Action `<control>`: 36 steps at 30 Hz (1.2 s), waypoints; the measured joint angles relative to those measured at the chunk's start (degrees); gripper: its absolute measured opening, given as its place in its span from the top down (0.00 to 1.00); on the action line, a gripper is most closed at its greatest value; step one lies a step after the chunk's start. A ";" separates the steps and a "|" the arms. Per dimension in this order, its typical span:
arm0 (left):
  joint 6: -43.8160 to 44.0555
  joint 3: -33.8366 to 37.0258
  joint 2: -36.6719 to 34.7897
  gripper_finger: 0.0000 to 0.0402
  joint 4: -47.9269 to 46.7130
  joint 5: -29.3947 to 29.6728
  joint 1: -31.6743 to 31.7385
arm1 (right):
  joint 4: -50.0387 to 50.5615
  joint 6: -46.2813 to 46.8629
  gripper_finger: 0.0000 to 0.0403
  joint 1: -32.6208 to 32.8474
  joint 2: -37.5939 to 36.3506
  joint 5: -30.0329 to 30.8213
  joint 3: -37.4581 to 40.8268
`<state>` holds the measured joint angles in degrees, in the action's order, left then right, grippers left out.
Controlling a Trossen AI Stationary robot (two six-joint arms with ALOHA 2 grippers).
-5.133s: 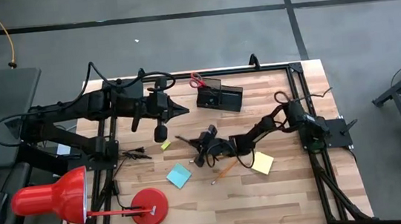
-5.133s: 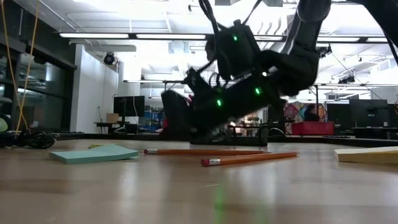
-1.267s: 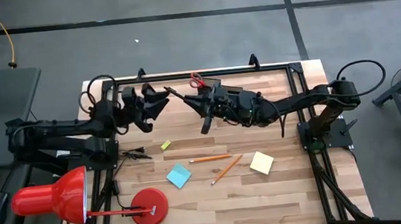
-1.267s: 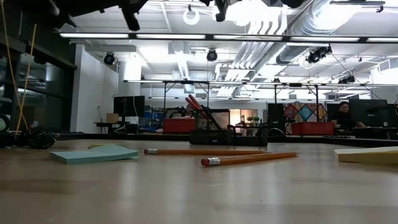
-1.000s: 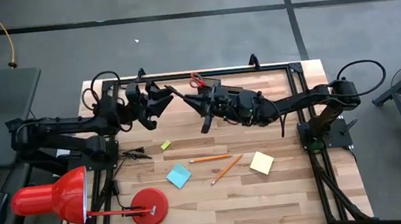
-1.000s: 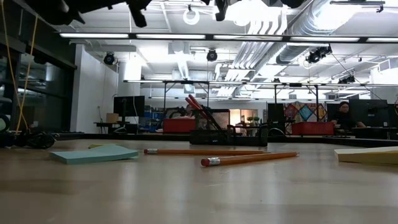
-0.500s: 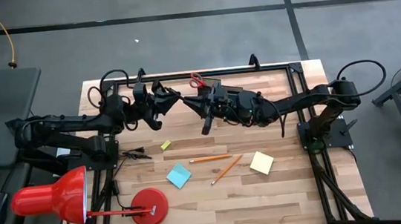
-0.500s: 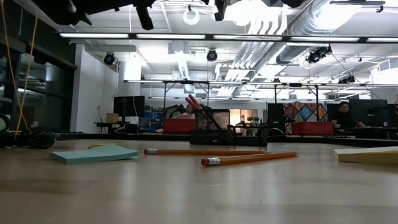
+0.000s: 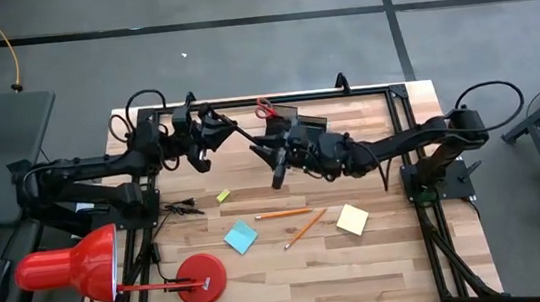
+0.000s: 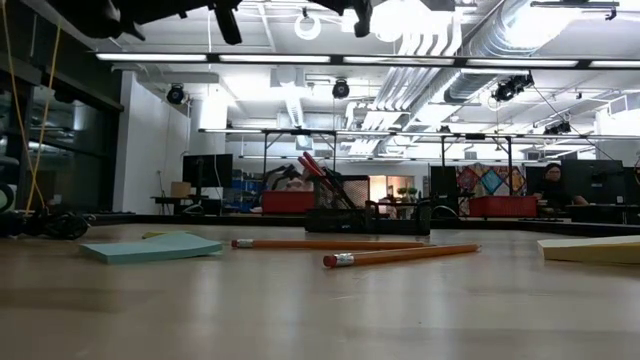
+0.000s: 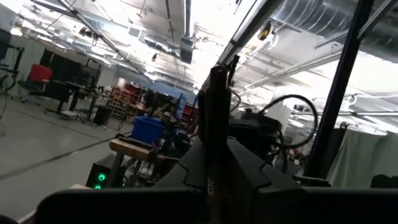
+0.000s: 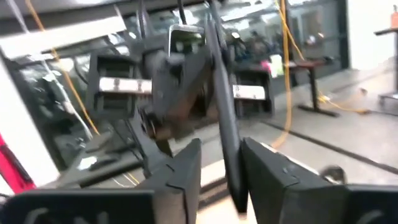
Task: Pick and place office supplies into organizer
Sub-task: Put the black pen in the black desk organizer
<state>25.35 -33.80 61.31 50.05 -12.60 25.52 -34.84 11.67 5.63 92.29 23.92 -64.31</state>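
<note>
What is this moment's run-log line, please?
left pincer shut on slim black pen | right pincer opening to let go of the same pen | both raised beside black organizer

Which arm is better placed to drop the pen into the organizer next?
Probably the left: its gripper is holding the pen; the right gripper, beside the organizer, is letting go.

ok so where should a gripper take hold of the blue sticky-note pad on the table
The blue sticky-note pad lies flat, turned diamond-wise, clear of the pencils. Probably best to come straight down and pinch two opposite straight edges, fingers turned to match its rotation, since its thin profile offers no side purchase.
</note>
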 joint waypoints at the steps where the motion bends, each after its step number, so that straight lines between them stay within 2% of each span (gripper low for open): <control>1: -0.19 0.00 -0.22 0.96 -0.43 -1.14 0.81 | 1.34 -0.07 0.72 0.64 -0.35 1.13 0.00; 5: -0.49 -0.07 -0.39 0.96 -2.00 -3.70 3.38 | 6.69 0.22 0.66 3.25 -1.44 6.71 0.08; 8: -2.14 -0.09 -0.28 0.96 -3.84 -1.50 4.91 | 10.82 0.65 0.63 5.59 -2.32 7.67 0.09; 12: -3.03 -0.11 -0.43 0.96 -2.89 -1.98 7.92 | 19.71 5.69 0.60 8.40 -3.60 9.35 0.09; 19: -4.71 -0.07 2.50 0.96 -7.60 -1.47 13.28 | 36.47 17.17 0.62 12.39 -4.31 11.48 0.09; 25: -5.98 -3.36 12.30 0.96 -7.42 -1.54 14.00 | 50.68 26.19 0.64 14.35 -4.32 12.01 0.09; 36: -9.72 -23.29 35.44 0.94 -10.13 -0.91 13.89 | 63.16 34.86 0.63 17.84 -4.67 12.87 0.09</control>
<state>15.64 -57.09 96.75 39.92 -13.52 39.42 28.32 46.53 23.47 87.62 36.79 -64.23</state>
